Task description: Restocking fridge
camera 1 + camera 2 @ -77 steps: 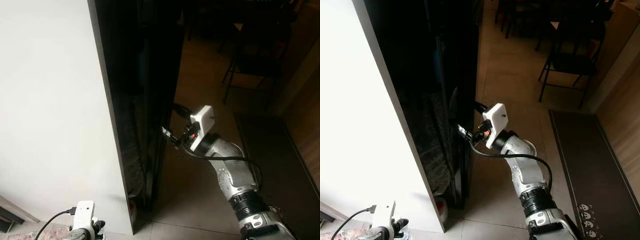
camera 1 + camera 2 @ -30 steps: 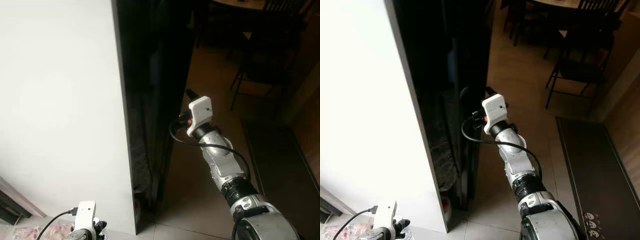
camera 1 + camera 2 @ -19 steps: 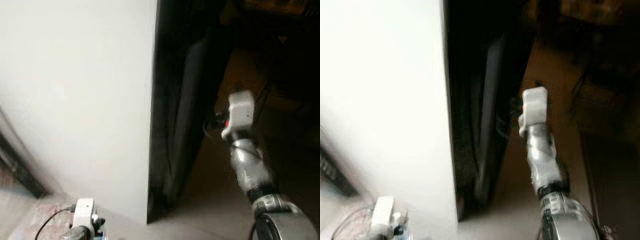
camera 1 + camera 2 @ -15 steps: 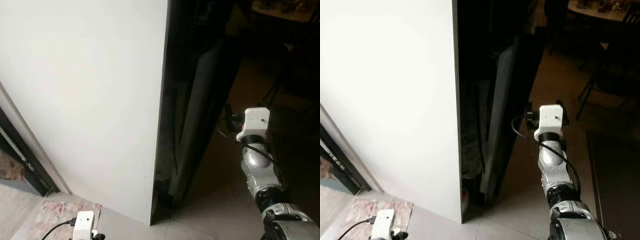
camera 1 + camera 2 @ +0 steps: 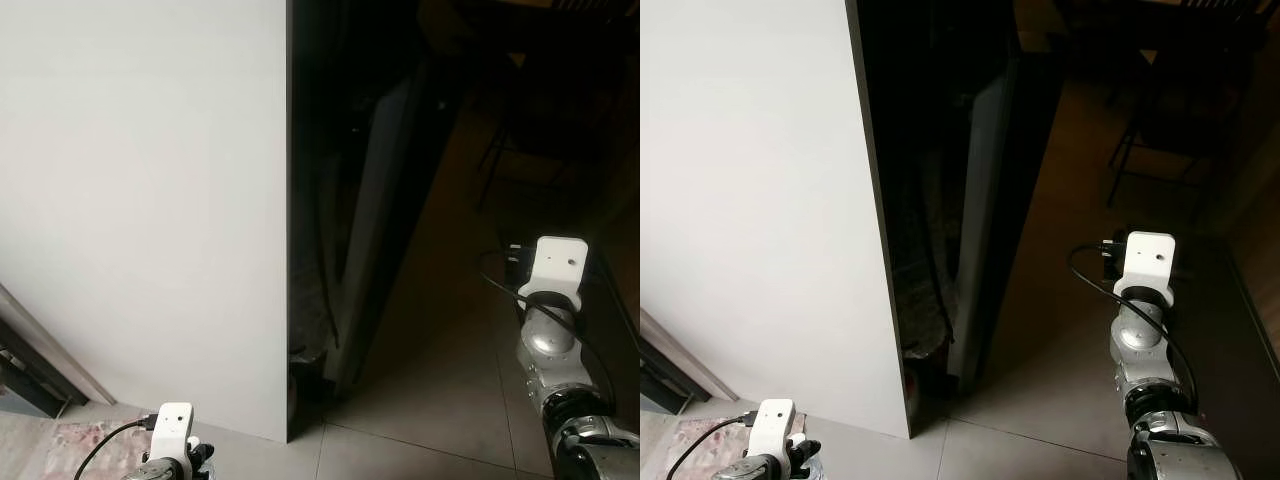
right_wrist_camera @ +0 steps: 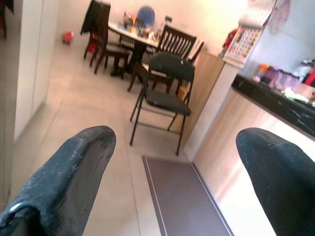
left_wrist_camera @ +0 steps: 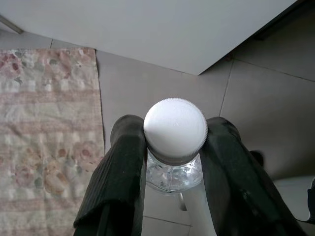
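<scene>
Head views, fridge: the dark fridge stands against the white side panel, its door ajar with a narrow gap at its edge, which I judge wide enough to pull on but not yet to load through.
Head views, right arm: the right gripper is held up off the door, well apart from it, over the tiled floor; a white wrist camera block covers it, so the fingers are hard to make out here.
Head views, left arm: low at the frame's lower edge, cut off, with a white camera block on top.
Head views, hidden: the fridge interior is too dark to read any shelf or contents.
Left wrist view: the left gripper has its fingers clamped on the neck of a clear bottle with a white cap, held upright and low, likely parked for carrying.
Left wrist view, surroundings: a floral rug lies below; the bottle's body is hidden.
Right wrist view: fingers spread wide, empty, facing a folding chair and dining table.
</scene>
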Robot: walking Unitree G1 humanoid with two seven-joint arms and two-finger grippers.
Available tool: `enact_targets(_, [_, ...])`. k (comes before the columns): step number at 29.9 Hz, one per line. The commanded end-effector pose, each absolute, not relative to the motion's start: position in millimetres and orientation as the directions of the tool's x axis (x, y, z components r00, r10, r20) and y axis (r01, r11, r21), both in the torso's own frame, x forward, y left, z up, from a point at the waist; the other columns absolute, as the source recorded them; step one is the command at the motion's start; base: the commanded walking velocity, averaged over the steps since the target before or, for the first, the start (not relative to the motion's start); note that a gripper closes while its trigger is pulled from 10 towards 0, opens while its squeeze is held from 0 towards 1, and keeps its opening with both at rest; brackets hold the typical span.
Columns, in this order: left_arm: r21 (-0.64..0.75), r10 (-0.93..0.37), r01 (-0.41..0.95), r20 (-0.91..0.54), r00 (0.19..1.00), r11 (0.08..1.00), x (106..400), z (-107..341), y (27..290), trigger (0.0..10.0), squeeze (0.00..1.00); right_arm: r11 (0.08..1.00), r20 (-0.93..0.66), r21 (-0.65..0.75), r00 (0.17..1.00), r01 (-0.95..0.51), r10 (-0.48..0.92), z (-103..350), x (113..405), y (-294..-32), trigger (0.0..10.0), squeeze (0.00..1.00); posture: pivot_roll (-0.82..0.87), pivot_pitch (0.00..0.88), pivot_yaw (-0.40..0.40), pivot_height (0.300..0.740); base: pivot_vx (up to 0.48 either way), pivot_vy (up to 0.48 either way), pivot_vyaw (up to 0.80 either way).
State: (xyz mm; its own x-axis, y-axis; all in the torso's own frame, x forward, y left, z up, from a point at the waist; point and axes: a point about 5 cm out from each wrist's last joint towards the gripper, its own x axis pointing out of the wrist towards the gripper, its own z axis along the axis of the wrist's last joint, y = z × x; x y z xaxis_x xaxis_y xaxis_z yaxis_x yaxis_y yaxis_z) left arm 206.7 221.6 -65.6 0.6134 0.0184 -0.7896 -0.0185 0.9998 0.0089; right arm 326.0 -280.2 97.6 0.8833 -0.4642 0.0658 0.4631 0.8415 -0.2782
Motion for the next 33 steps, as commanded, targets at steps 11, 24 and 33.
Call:
enact_targets(11, [0.008,0.021,-0.024,-0.798,0.602,1.000,204,-67,222,10.0,0.00,0.978,-0.288,-0.189,0.946,0.094,-0.147,42,320,-227,10.0,0.00,-0.02,0.000,-0.056,0.740,0.000,0.000,0.00])
enact_targets(24, [0.004,0.020,-0.029,-0.799,0.600,1.000,204,-67,222,10.0,0.00,0.960,-0.546,-0.029,0.809,-0.277,0.217,18,312,-197,10.0,0.00,-0.02,0.000,-0.057,0.740,0.000,0.000,0.00])
enact_targets(33, [0.008,0.025,-0.032,-0.799,0.601,0.999,205,-67,223,10.0,0.00,0.877,-0.409,0.134,0.780,-0.462,0.473,47,328,-186,10.0,0.00,-0.02,0.000,-0.051,0.740,0.000,0.000,0.00])
